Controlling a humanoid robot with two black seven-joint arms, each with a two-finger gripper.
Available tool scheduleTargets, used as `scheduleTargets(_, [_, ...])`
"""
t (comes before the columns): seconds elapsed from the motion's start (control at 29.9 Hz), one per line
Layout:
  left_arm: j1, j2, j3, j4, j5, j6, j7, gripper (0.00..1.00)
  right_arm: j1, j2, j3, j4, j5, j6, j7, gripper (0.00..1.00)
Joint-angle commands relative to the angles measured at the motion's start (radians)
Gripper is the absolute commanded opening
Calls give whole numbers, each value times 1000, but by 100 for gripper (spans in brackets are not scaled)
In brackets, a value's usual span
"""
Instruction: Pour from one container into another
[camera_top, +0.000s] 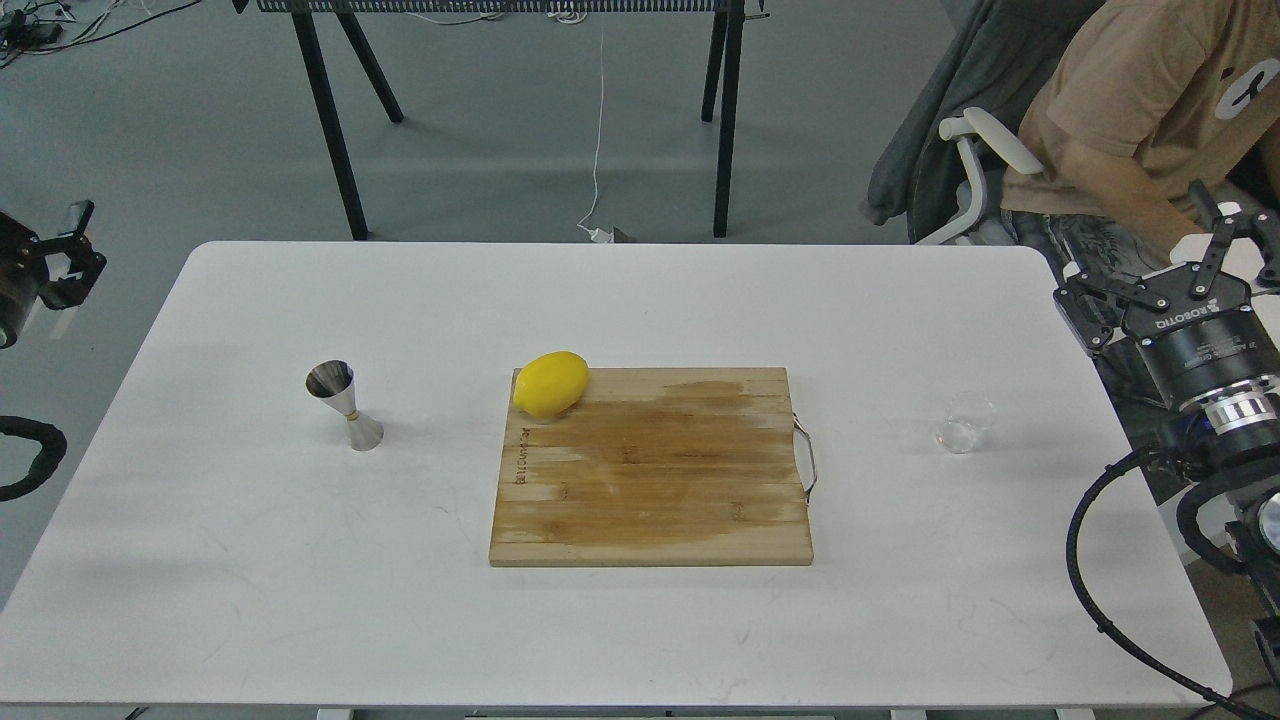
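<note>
The steel hourglass jigger (345, 405) stands upright on the white table (640, 630), left of the cutting board. The small clear glass cup (964, 423) stands upright toward the right side of the table. My left gripper (45, 255) is at the left edge of the view, off the table and far from the jigger. Only one of its fingers (80, 255) shows, splayed wide of the palm. Off the table's right edge my right gripper (1150, 255) is open and holds nothing, up and right of the cup.
A wooden cutting board (650, 480) with a metal handle lies mid-table, and a yellow lemon (550, 383) rests on its far left corner. A seated person (1130, 110) in a chair is at the far right, close behind my right gripper. Black table legs stand behind.
</note>
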Motion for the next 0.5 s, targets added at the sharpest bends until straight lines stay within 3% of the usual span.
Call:
scheduleTargets(0.0, [-32,5,-3,-3,91,0,0,100,-2,5,-9,0,0,0,0,99])
scheduleTargets(0.47, [-71,27,-1,-84,380,0,0,100,-4,7,-10,0,0,0,0,99])
